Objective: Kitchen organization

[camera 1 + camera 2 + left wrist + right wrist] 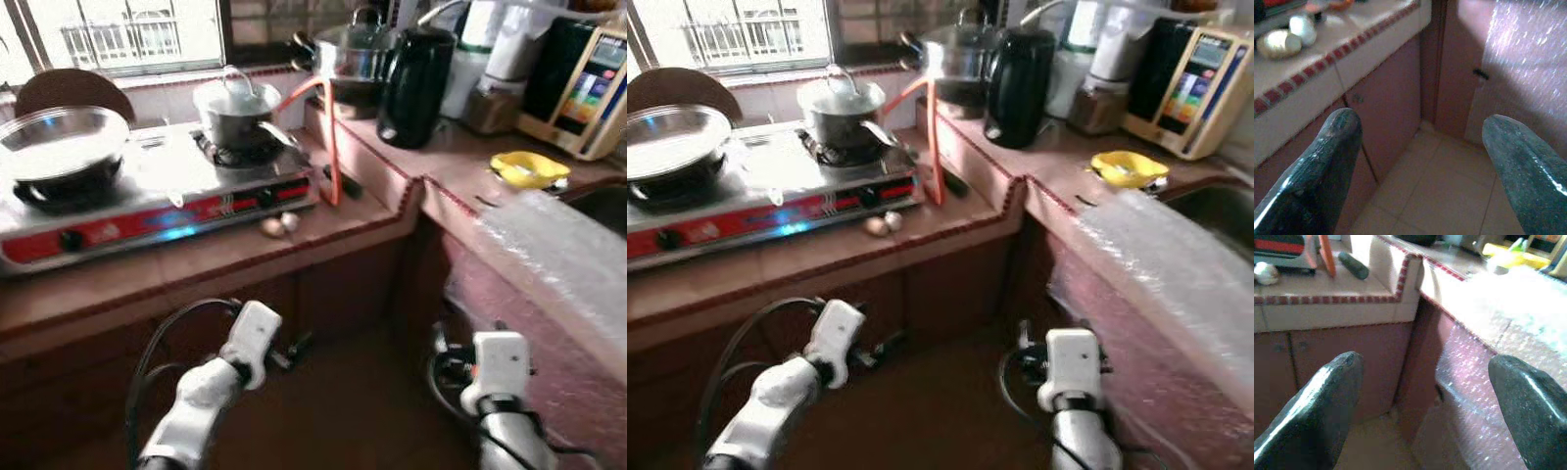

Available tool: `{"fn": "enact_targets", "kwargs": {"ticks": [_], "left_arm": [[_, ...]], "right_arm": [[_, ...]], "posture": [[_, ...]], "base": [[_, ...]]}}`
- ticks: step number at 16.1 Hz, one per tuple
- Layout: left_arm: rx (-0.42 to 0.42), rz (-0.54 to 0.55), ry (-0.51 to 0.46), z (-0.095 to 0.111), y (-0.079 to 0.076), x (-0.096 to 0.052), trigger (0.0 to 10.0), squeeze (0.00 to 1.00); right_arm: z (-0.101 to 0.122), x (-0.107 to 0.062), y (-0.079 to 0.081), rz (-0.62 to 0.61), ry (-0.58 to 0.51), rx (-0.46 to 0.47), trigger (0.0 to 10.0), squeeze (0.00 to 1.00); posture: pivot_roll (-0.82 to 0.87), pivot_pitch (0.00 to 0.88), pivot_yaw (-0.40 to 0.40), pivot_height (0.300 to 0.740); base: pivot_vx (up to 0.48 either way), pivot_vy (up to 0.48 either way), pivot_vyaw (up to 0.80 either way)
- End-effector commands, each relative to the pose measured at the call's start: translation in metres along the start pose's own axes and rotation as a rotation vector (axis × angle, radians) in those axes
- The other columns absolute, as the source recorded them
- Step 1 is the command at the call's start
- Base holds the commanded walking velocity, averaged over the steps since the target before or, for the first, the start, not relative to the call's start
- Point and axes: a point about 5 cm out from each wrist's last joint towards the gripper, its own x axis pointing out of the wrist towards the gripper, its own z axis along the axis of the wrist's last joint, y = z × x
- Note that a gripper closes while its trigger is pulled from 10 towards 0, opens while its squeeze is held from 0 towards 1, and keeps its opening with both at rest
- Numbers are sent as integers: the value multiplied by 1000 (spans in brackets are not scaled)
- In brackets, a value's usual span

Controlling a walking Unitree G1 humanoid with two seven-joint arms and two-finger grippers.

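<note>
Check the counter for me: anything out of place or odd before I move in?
A sheet of bubble wrap is draped over the right counter edge and hangs down across the cabinet front. Two garlic bulbs lie loose in front of the stove. Both grippers, left gripper and right gripper, are open, holding nothing.

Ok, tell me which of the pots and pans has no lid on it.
The wide shallow pan on the stove's left burner: its shiny inside is open to view. The small pot on the right burner and the big pot behind the black kettle both carry lids.
</note>
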Motion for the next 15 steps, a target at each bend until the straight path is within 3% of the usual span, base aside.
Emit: {"fn": "enact_targets", "kwargs": {"ticks": [1, 5, 11, 15], "left_arm": [[11, 7, -10, 4, 3, 2, 10000, 0], [-32, 49, -11, 5, 5, 4, 10000, 0], [-49, 68, 1, 7, 8, 6, 10000, 0], [7, 81, -8, 8, 8, 5, 10000, 0]], "right_arm": [[2, 1, -1, -2, -9, -3, 10000, 0], [2, 2, -3, -13, 1, 9, 10000, 0], [0, 2, -2, -14, 19, 15, 10000, 0], [0, 4, -4, -18, 23, 13, 10000, 0]], "posture": [[59, 0, -6, 740], [58, 0, -6, 740], [54, 0, 1, 740], [53, 0, 3, 740]], "base": [[0, -262, 0], [0, 0, 0], [0, 0, -754], [0, 0, -777]]}}
